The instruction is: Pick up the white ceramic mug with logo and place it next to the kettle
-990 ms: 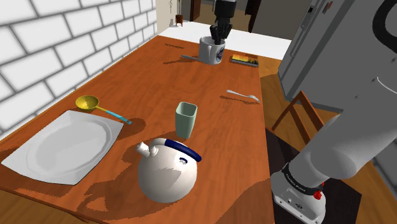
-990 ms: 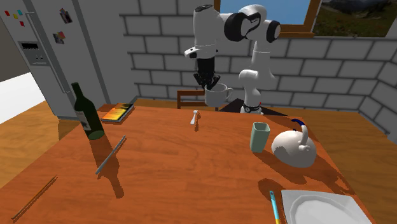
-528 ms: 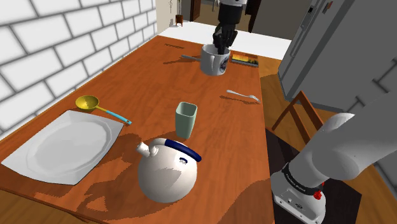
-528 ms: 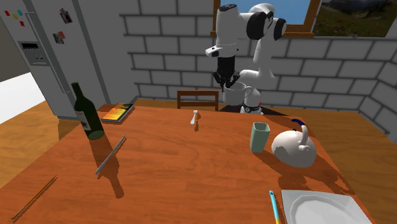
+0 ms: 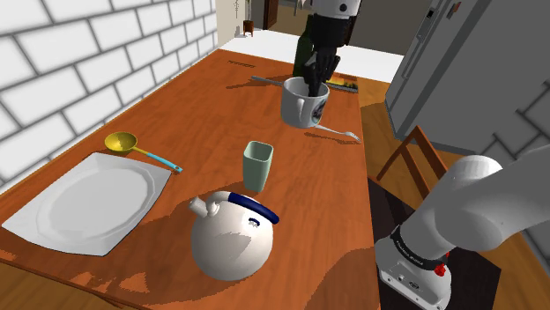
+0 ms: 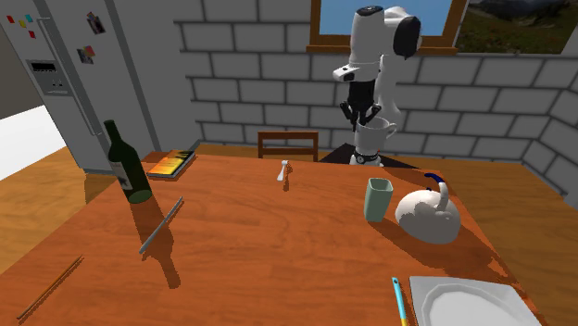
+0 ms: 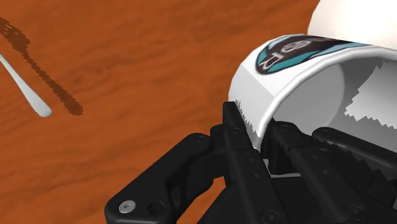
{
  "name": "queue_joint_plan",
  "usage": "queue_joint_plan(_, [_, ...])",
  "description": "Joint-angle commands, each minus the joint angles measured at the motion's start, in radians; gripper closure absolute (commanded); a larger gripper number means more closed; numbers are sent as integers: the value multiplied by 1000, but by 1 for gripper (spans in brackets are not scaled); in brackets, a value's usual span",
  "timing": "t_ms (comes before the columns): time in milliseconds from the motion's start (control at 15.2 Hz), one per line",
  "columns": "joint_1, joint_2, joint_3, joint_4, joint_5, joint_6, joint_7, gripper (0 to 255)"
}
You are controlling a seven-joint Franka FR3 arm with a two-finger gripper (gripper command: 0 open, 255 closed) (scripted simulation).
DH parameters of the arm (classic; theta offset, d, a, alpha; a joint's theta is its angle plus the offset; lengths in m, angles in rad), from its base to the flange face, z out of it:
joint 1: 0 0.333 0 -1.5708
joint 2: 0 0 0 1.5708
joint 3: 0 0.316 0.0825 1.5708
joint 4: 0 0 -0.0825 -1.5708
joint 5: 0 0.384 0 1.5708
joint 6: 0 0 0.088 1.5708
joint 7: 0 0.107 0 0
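A white mug (image 5: 305, 106) with a teal and dark logo hangs in the air above the brown wooden table (image 5: 203, 106). My black gripper (image 5: 313, 84) is shut on its rim, one finger inside and one outside the wall. In the wrist view the fingers (image 7: 238, 124) clasp the mug (image 7: 299, 70) at its rim, logo facing out. The white kettle (image 5: 234, 233) with a blue-trimmed handle sits near the table's front; the mug is well beyond it. In the second exterior view the mug (image 6: 370, 141) hangs under the gripper (image 6: 364, 120), behind the kettle (image 6: 428, 215).
A green cup (image 5: 257, 165) stands between mug and kettle. A white plate (image 5: 88, 201) and a yellow ladle (image 5: 123, 142) lie at the shoulder view's left. A fork (image 5: 339, 133) lies off to the side of the mug. A dark bottle (image 6: 125, 165), a book (image 6: 171, 165) and a chair (image 6: 287, 145) stand farther off.
The gripper has carried the mug away from the table's far end toward the green cup and kettle, moving right in the second exterior view. The grip has stayed shut on it.
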Motion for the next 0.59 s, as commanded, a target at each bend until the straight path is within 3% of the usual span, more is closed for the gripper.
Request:
queue_joint_plan(0, [17,-43,29,-36,19,-4,40,255])
queue_joint_plan(528, [88,-211,146,-142,114,-47,195,255])
